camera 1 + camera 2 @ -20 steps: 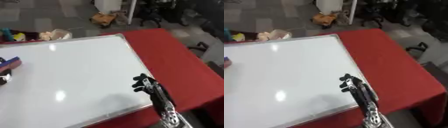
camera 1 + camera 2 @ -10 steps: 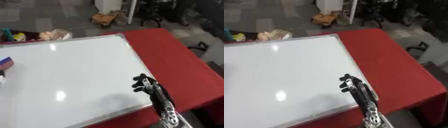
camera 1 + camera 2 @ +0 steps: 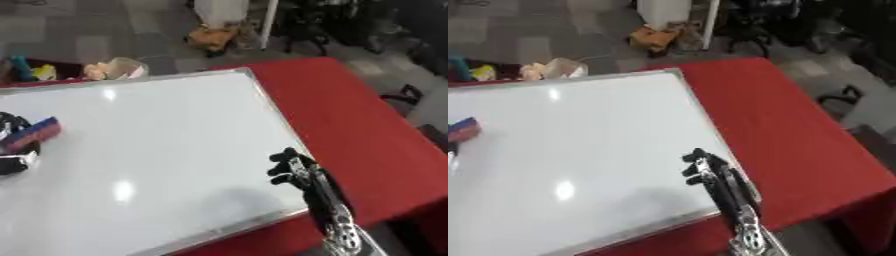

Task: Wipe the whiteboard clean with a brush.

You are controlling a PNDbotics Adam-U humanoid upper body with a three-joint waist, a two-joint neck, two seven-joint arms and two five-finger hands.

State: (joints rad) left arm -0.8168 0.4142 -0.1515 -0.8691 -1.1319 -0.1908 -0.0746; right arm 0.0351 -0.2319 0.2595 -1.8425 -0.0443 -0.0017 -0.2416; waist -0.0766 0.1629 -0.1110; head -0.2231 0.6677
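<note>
Here the left robot hand (image 3: 12, 145) grips a blue-and-red block eraser brush (image 3: 31, 134) on the white rectangular whiteboard (image 3: 166, 145), while the right robot hand (image 3: 293, 167) hangs still with half-open fingers, holding nothing.

Whiteboard (image 3: 166, 145) white w/ silver frame; tablecloth (image 3: 350, 115) red; brush (image 3: 31, 135) blue/red (stripes); robot hand (image 3: 293, 167) black.

Black right hand (image 3: 287, 165) on a silver-jointed forearm (image 3: 337, 227).
</note>
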